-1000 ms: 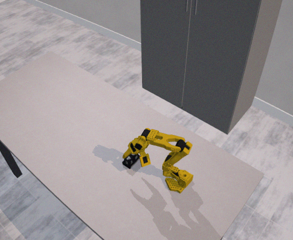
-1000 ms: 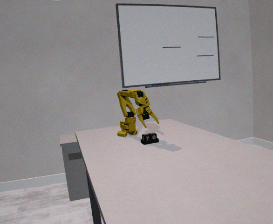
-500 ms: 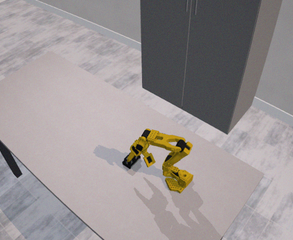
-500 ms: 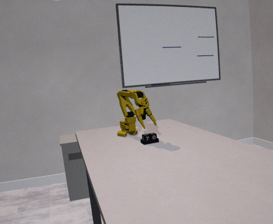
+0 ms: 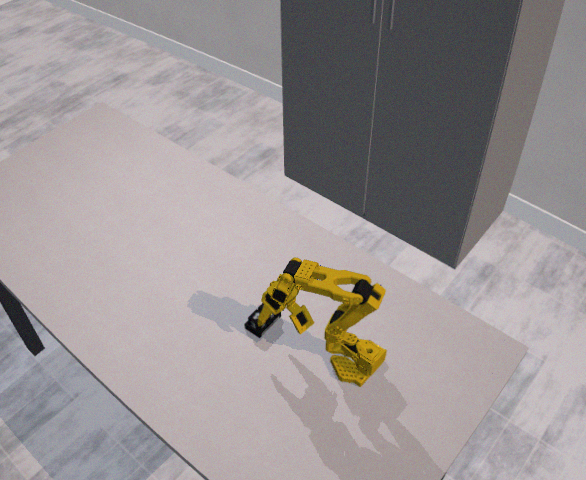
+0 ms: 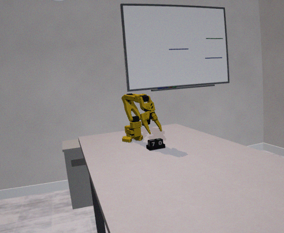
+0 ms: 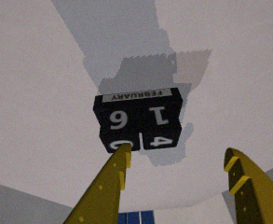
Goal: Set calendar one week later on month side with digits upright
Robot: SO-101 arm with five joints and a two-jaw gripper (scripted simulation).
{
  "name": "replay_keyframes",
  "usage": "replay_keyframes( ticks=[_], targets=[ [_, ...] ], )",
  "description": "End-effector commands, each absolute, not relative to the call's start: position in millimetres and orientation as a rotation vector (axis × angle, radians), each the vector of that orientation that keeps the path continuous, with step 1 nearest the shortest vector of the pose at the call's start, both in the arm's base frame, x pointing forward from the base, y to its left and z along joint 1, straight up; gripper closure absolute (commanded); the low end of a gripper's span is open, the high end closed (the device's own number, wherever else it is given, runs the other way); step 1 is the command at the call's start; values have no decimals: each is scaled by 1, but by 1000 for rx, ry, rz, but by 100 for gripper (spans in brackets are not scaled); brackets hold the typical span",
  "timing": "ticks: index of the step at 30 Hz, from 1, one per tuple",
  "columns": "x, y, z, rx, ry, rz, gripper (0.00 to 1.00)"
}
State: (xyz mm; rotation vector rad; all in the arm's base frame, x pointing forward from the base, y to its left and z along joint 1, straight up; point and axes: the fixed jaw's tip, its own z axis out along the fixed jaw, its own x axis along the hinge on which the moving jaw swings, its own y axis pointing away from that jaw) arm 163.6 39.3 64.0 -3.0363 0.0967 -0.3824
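The calendar (image 7: 138,121) is a black tray holding two black cubes side by side on the table. In the wrist view its FEBRUARY label (image 7: 137,95) appears upside down. The digits under the label look like 6 and 1 in this view, and the top faces show a partly hidden 0 and a 4. In the exterior view the calendar's (image 6: 155,144) opposite side shows 7 and 0. My gripper (image 7: 178,156) is open and empty, pointing down just above and behind the cubes. One fingertip overlaps the left cube's top face and the other stands clear to the right. The gripper also shows in the exterior view (image 6: 154,130) and in the top view (image 5: 283,322).
The arm's base (image 5: 358,359) stands close behind the calendar (image 5: 258,323). A tall grey cabinet (image 5: 396,118) stands beyond the table. A whiteboard (image 6: 174,46) hangs on the wall. A small blue and white patch (image 7: 135,217) shows at the bottom of the wrist view.
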Motion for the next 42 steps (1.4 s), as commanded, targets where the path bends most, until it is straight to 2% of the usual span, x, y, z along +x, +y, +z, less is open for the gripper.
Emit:
replay_keyframes(
  ticks=[1,42],
  targets=[
    [164,41,68,-3027,66,-410,70],
    [164,42,71,-3019,40,-436,70]
  ],
)
